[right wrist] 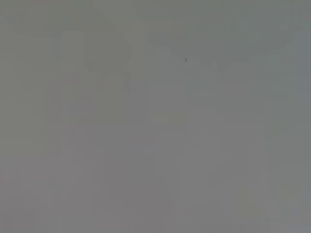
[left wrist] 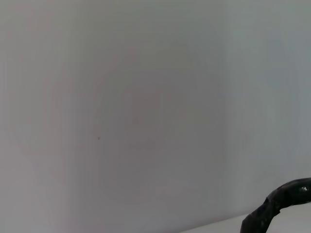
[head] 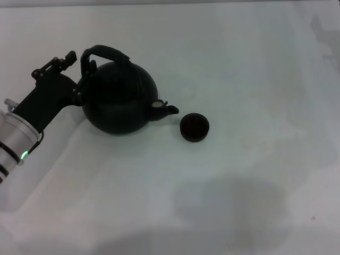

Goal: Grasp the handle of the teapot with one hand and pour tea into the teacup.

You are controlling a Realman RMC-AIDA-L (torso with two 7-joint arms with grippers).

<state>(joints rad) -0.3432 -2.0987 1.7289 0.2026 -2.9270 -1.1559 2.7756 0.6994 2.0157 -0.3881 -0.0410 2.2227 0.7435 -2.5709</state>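
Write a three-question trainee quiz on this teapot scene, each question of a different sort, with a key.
1. True or false: the teapot stands upright on the table.
2. Multiple choice: the spout points toward
A. the teacup
B. the left gripper
C. the table's far edge
3. Fill in: the left gripper is at the end of the handle that lies ______ from the spout.

Key:
1. True. It stands upright, with its handle arching over the top.
2. A. The teacup sits just beyond the spout tip, on the robot's right of the pot.
3. Farthest. The right arm is not in the head view.
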